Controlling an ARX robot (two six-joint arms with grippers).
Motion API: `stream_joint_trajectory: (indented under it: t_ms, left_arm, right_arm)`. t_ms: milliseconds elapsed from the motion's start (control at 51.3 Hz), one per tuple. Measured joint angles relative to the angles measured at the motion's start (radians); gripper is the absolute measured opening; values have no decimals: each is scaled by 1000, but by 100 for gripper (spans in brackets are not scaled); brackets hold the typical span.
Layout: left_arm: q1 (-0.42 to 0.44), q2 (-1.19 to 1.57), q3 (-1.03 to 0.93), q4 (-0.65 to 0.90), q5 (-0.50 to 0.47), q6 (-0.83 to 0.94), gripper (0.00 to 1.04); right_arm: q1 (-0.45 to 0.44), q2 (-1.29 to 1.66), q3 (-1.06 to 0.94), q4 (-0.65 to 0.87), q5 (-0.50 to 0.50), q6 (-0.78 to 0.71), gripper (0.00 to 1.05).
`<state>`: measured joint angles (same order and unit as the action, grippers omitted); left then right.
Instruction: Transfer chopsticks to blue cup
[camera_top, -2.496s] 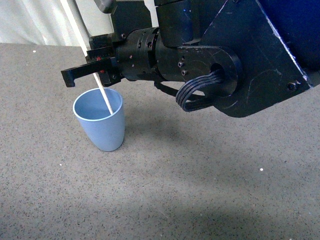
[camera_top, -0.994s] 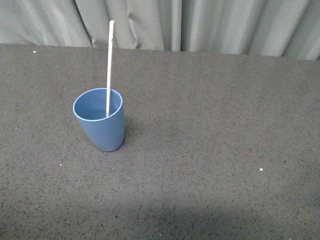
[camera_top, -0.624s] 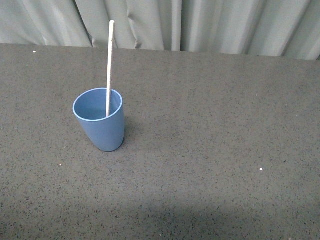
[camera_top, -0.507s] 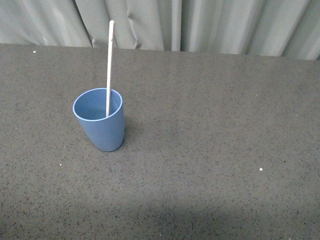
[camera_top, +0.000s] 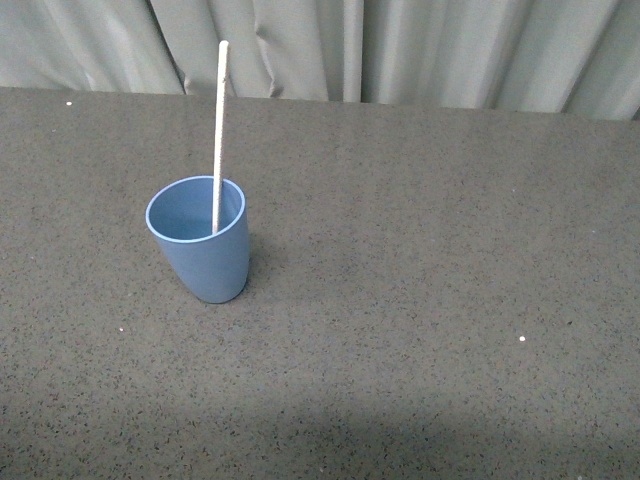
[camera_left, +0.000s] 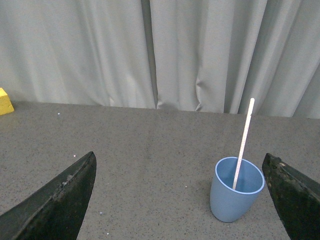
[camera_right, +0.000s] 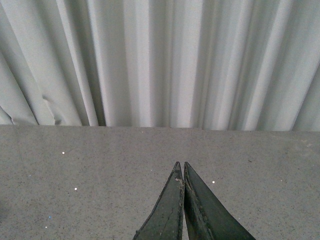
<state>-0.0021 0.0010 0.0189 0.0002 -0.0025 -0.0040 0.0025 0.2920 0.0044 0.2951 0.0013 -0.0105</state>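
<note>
The blue cup (camera_top: 203, 253) stands upright on the dark speckled table, left of centre in the front view. The chopstick (camera_top: 218, 130), a thin pale stick, stands in it, leaning on the rim and rising well above it. Both show in the left wrist view: cup (camera_left: 235, 196), chopstick (camera_left: 244, 141). My left gripper (camera_left: 182, 200) is open and empty, back from the cup, its dark fingers wide apart at the frame's sides. My right gripper (camera_right: 181, 167) is shut and empty, pointing over bare table toward the curtain. Neither arm shows in the front view.
A pale pleated curtain (camera_top: 400, 50) hangs along the table's far edge. A yellow block (camera_left: 5, 101) lies at the table's far side in the left wrist view. The grey table top (camera_top: 450, 300) stretches to the right of the cup.
The arm that hung over the cup with the chopstick 2.5 s ago has left the front view. The chopstick now stands free in the cup, unchanged over the last second.
</note>
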Motion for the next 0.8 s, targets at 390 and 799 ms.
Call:
stream_joint_trajectory:
  t_ms: [390,799]
  left_arm:
    - [0,0,0,0,0,0,98]
    - [0,0,0,0,0,0,98]
  right_arm:
    - [0,-111,0,-110,0,0,1]
    - [0,-287,1,-293,-3,0,8]
